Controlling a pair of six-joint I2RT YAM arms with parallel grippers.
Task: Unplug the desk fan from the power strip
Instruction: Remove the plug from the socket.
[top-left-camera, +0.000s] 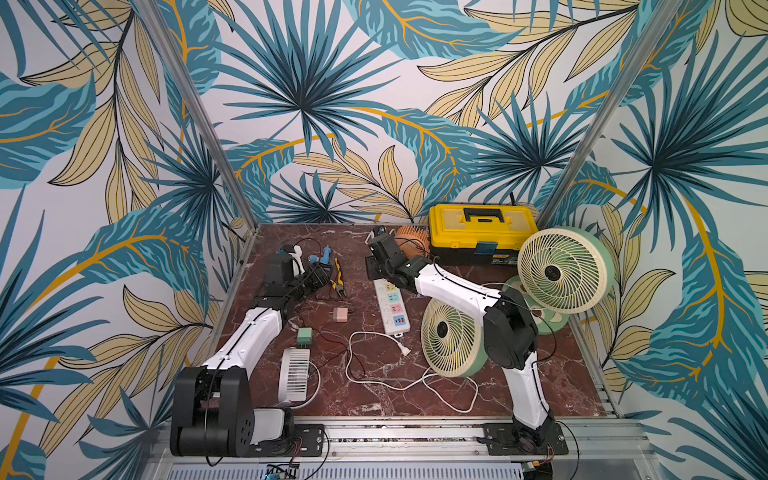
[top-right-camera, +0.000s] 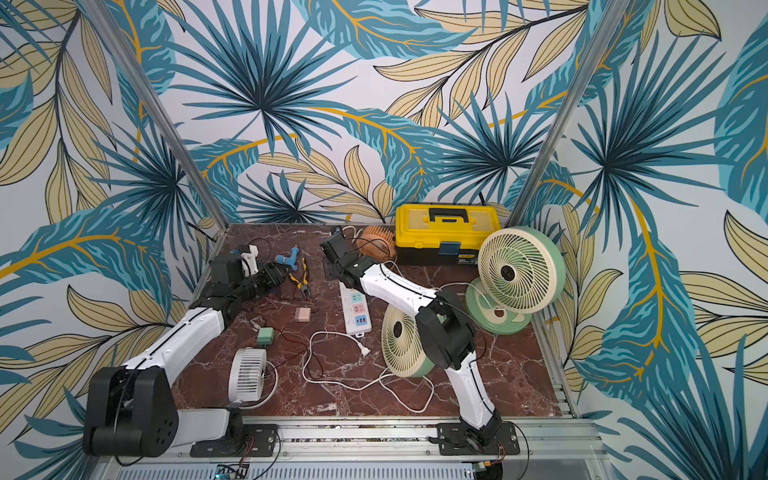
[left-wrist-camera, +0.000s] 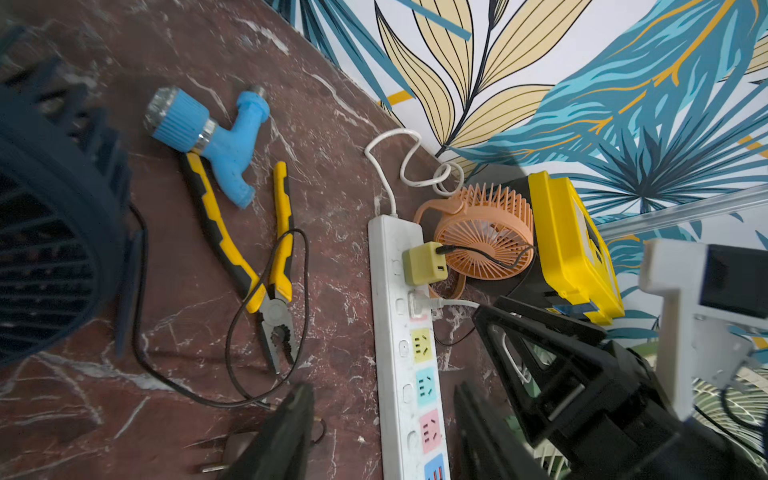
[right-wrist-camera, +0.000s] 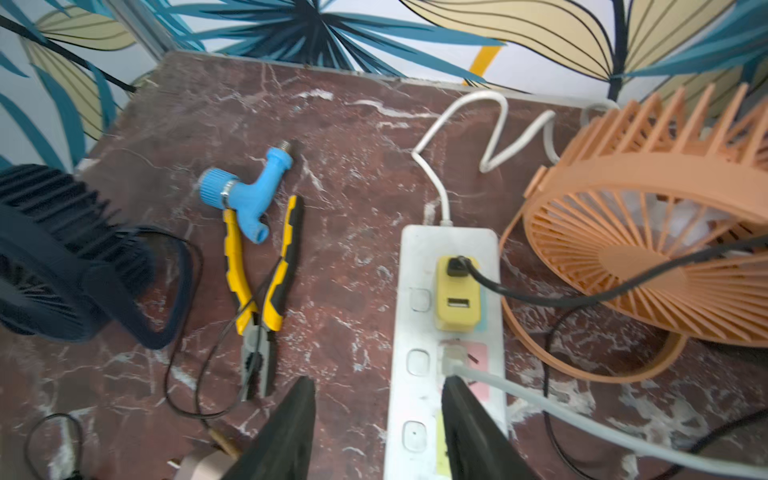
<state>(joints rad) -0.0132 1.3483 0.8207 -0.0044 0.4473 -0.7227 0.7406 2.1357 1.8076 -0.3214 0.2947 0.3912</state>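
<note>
The strip (top-left-camera: 390, 309) lies flat near the middle of the worktop (top-left-camera: 573, 374), its length running from 12 to 6 o'clock in both top views. The socket nearest 12 carries a yellow adapter (right-wrist-camera: 457, 299). A black lead goes from it to the orange fan (right-wrist-camera: 648, 266), which sits just beside the strip at 1 o'clock. The next socket, pink, holds a white plug (right-wrist-camera: 453, 355), and its pale cord leaves toward 3 o'clock. The yellow, blue and pink sockets toward 6 show bare.

The right fingers (right-wrist-camera: 469, 432) are spread and grasp nothing. In the right wrist view one tip sits right at the white plug's cord, though I cannot tell whether it touches. The other tip stands over the marble on the strip's 9 o'clock side.

The left fingers (left-wrist-camera: 291, 428) are also released and empty. In the top views they sit at 9 o'clock of the strip, apart from it and near the pliers (left-wrist-camera: 266, 257).

A toolbox (top-left-camera: 482, 232) stands at 1 o'clock by the back wall. A green fan (top-left-camera: 451, 336) stands at 4 o'clock of the strip, and a white fan (top-left-camera: 294, 374) at 7 o'clock.
</note>
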